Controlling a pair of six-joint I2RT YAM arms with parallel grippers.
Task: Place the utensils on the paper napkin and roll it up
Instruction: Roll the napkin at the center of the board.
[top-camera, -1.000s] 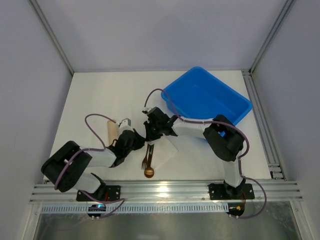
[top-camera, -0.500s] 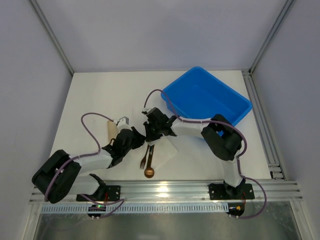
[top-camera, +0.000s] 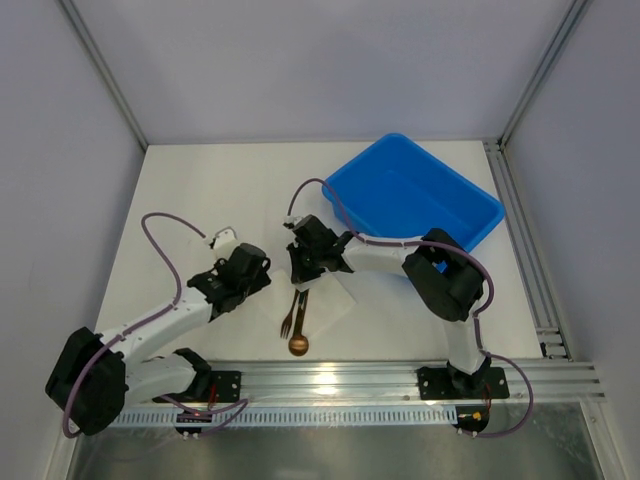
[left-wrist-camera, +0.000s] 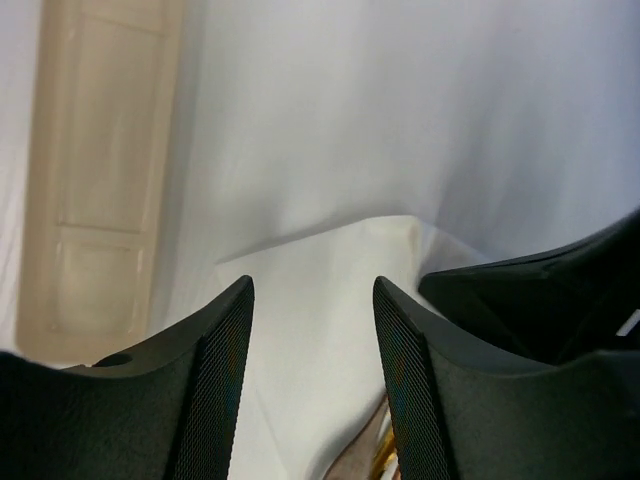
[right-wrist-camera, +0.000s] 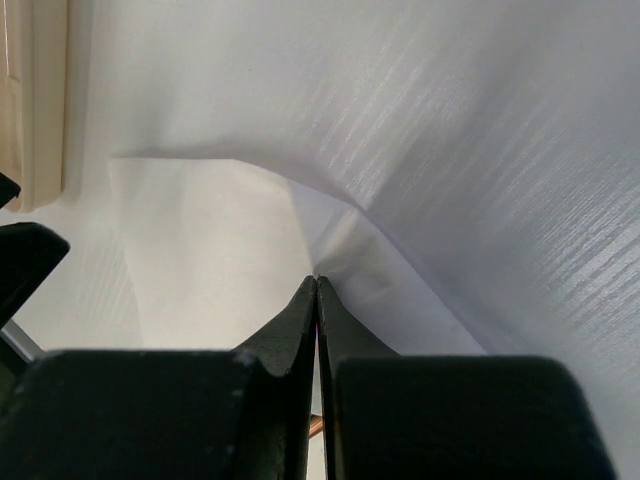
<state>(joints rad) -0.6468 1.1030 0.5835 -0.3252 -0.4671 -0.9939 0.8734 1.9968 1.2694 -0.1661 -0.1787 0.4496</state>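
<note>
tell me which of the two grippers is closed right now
The right gripper: its jaws are pressed together, pinching the raised edge of the paper napkin. The left gripper shows a clear gap and holds nothing.

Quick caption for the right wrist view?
Right end effector shut on a raised fold of the paper napkin, tan tray at the left edge.

Your left gripper (top-camera: 258, 270) has opened its jaws and drawn back from the paper napkin (top-camera: 335, 303) toward the worktop's (top-camera: 200, 190) left edge.
</note>
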